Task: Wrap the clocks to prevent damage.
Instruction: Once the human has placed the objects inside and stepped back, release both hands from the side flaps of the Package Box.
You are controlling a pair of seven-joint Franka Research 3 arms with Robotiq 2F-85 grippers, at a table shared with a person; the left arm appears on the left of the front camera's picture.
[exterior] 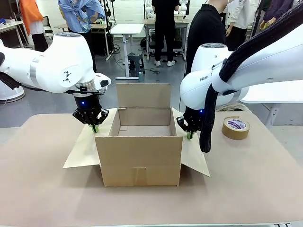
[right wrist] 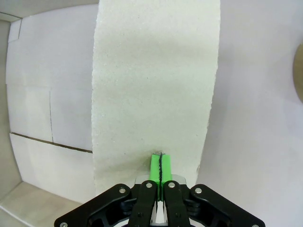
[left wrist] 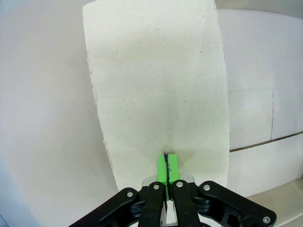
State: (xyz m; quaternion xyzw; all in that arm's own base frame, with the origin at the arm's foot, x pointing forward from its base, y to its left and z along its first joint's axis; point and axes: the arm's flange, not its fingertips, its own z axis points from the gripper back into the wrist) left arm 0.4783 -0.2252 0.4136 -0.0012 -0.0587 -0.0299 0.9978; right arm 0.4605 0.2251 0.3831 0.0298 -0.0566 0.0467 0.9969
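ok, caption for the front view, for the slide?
Left gripper and right gripper, both shut, tips at the splayed side flaps of an open cardboard box; tape roll beside it.

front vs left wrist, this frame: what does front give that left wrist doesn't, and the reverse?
Front: the whole open box, the tape roll beside it on the table, and the right claw, shut, at the right flap.
Left wrist: a close look at the green pads, pressed together with nothing seen between them.
Both: the left claw, tip-down at the box's left flap.
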